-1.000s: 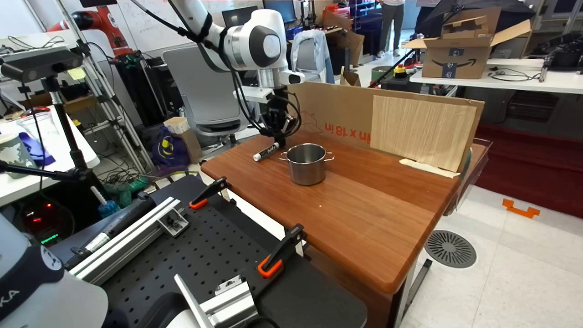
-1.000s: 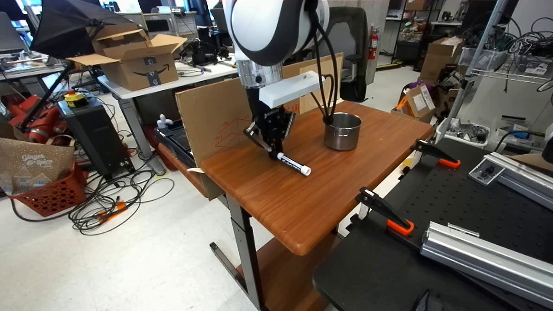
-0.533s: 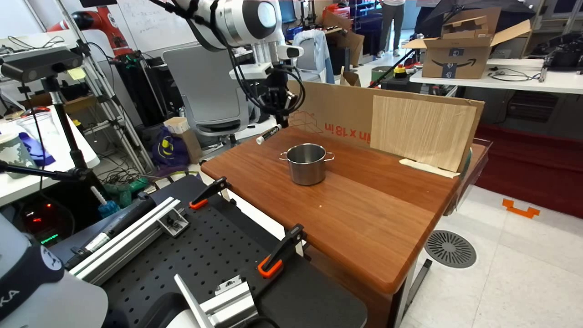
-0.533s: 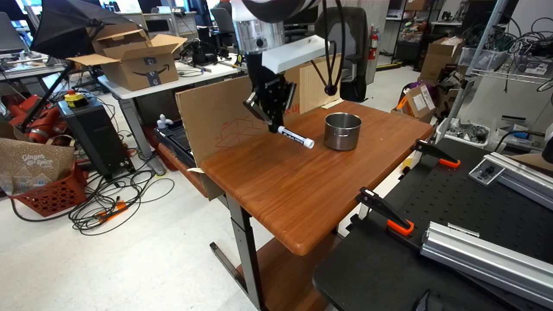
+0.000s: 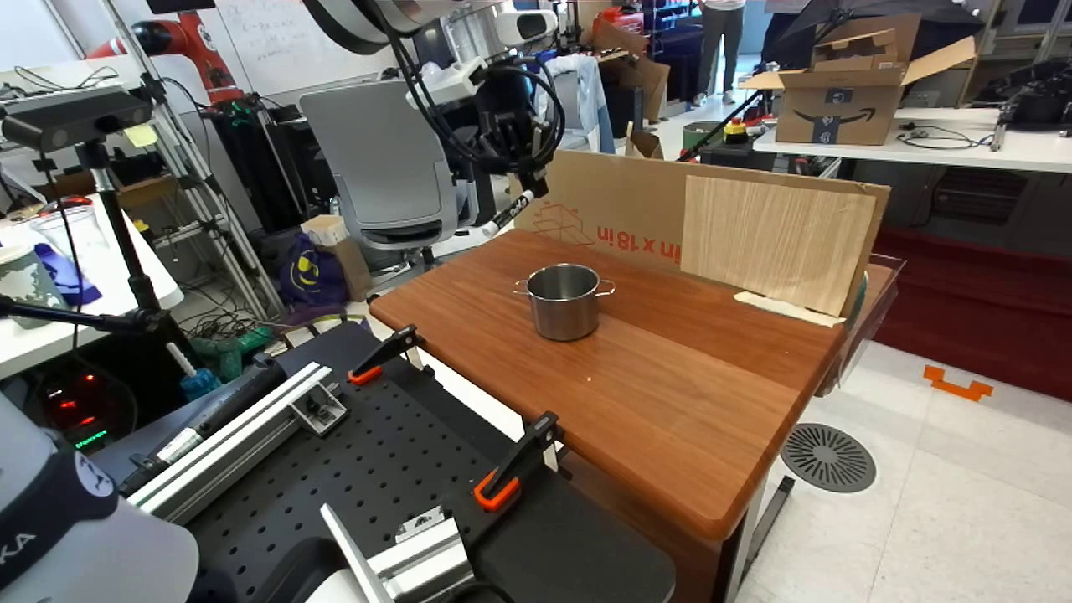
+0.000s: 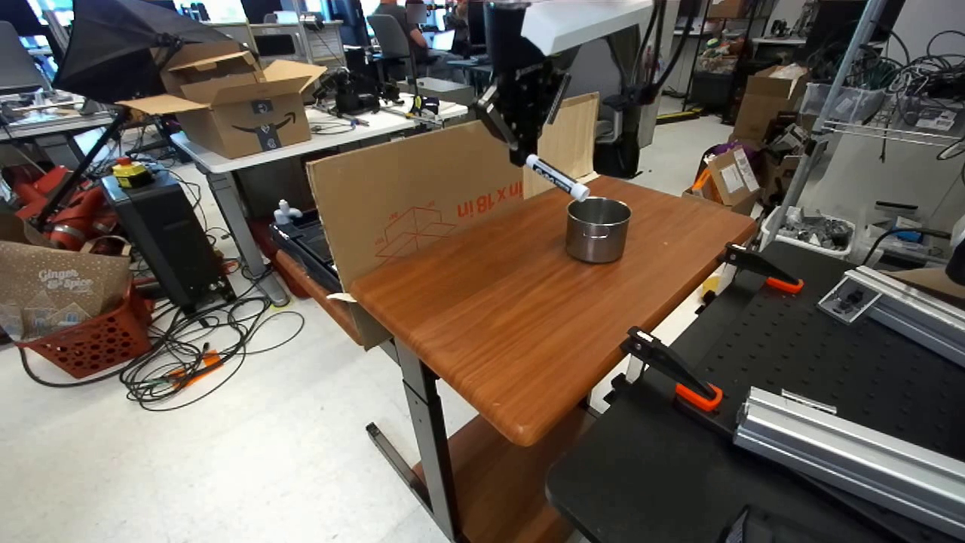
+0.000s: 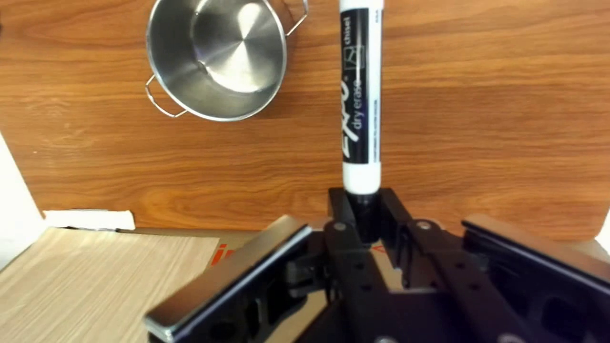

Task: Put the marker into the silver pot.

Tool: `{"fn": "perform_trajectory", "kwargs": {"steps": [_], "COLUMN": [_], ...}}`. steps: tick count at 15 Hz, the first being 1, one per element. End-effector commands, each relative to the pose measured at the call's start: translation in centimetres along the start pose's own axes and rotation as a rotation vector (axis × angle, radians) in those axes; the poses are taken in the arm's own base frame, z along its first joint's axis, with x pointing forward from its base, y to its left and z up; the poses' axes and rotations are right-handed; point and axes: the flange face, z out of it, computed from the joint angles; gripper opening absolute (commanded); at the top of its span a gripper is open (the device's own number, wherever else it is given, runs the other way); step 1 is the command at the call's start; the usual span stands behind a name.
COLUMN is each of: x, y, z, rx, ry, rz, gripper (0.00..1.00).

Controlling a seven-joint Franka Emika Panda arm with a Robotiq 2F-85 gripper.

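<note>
Silver pot (image 5: 565, 310), two thin handles: stood upright on the wooden table (image 5: 670, 394), nearest to where I was; mouth uncovered. Marker (image 5: 508, 214), black and white: hung beyond the pot and higher, well off the wood, long axis slanting with the free end lowest. The pot lay to the marker's left in the wrist view, the shaft running past it rather than over the mouth; a sideways shift, then lowering, seemed called for, and I judged the free end could snag the rim. Gripper (image 5: 534, 184): fingers (image 7: 339, 202) were clamped on one end of the marker, most of its length jutting out. White arm (image 5: 471, 33): wrist was high, leaning a little, gripper pointed downward; upper links were out of view.
</note>
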Motion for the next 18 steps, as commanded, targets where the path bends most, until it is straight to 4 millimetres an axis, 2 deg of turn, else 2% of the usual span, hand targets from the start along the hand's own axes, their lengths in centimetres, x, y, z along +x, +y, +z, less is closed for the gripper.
{"fn": "perform_trajectory", "kwargs": {"steps": [1,6,10,15,18], "x": [-2.4,-3.9,-4.6,-5.5,-5.8], "y": [2.2,5.2,6.7,6.2,5.9], "z": [-1.4,-1.5,-0.5,1.3,3.0], "rx": [-0.011,-0.054,-0.121,-0.167,-0.179], "ry": [0.126,0.276,0.352,0.416,0.411], "rz": [0.086,0.221,0.307,0.356,0.368], "gripper": [0.05,0.05,0.05,0.05,0.05]}}
